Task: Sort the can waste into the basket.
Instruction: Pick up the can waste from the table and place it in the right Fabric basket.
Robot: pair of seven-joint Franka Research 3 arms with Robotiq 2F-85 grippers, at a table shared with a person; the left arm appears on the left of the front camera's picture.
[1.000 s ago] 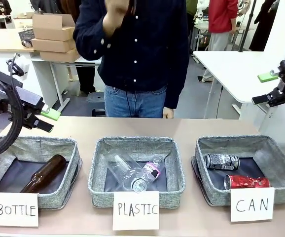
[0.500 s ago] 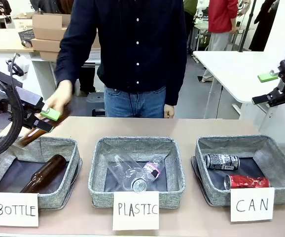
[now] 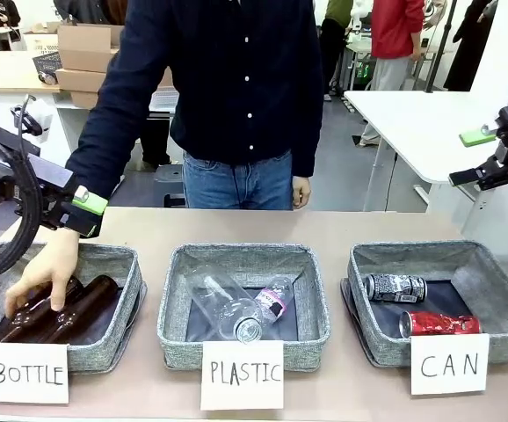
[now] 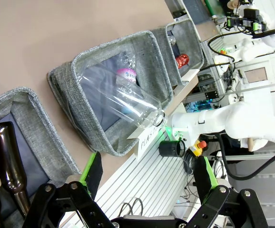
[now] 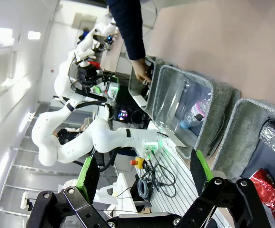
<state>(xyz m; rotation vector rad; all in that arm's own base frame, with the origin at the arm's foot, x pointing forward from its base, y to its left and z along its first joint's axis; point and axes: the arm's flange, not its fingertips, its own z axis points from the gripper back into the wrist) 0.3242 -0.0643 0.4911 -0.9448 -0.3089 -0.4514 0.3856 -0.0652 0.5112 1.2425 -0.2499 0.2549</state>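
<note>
Both jaws stand spread and empty: the left gripper at the frame's left edge, the right gripper at upper right. At lower right, the red can and black-and-silver can lie inside the basket carded "CAN". At lower left, a person's hand rests on brown bottles.

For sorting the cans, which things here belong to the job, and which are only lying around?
Belong to the job:
red can
black-and-silver can
basket marked CAN

Only lying around:
brown bottles in the BOTTLE basket
clear plastic bottles in the PLASTIC basket
cardboard boxes
</note>
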